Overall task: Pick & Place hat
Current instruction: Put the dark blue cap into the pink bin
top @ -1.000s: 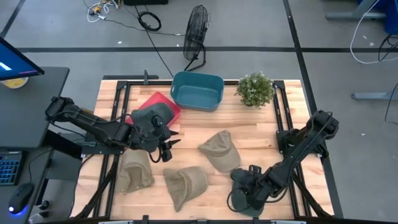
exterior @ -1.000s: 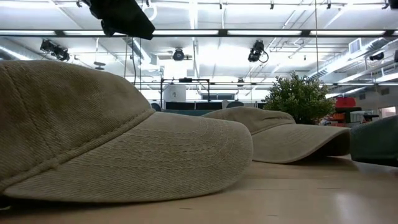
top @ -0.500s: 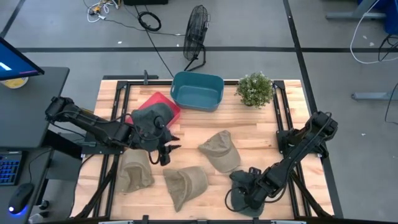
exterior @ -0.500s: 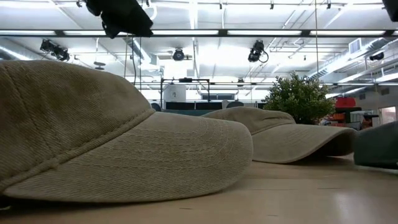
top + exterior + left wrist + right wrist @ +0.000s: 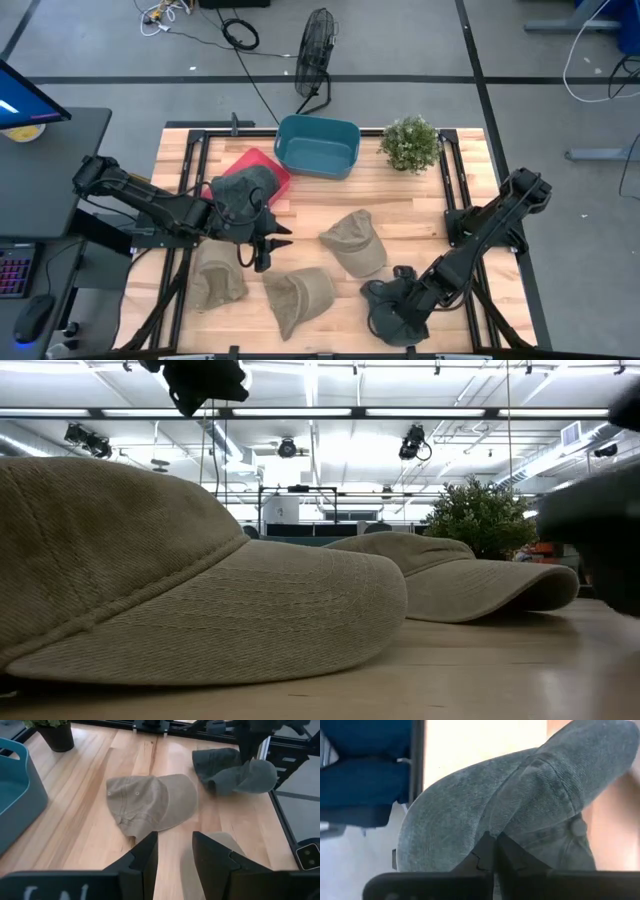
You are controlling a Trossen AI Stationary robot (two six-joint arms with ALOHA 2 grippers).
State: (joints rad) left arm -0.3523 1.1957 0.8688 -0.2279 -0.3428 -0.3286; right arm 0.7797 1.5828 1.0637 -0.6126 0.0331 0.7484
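The right gripper [image 5: 397, 308] pinches the grey hat [image 5: 388, 312] at 5 o'clock, already lifting it; the left gripper [image 5: 265, 247] waits, fingers parted.

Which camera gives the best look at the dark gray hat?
The left wrist view: the gray hat hangs whole and folded from the right claw. The high view shows it small under the right claw; the right wrist view fills with its fabric; the low view shows a dark blur.

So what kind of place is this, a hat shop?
More likely a robot lab or workshop. Two robot arms work over a wooden table, cables trail across the bare floor, and long ceiling lights run across a big open room.
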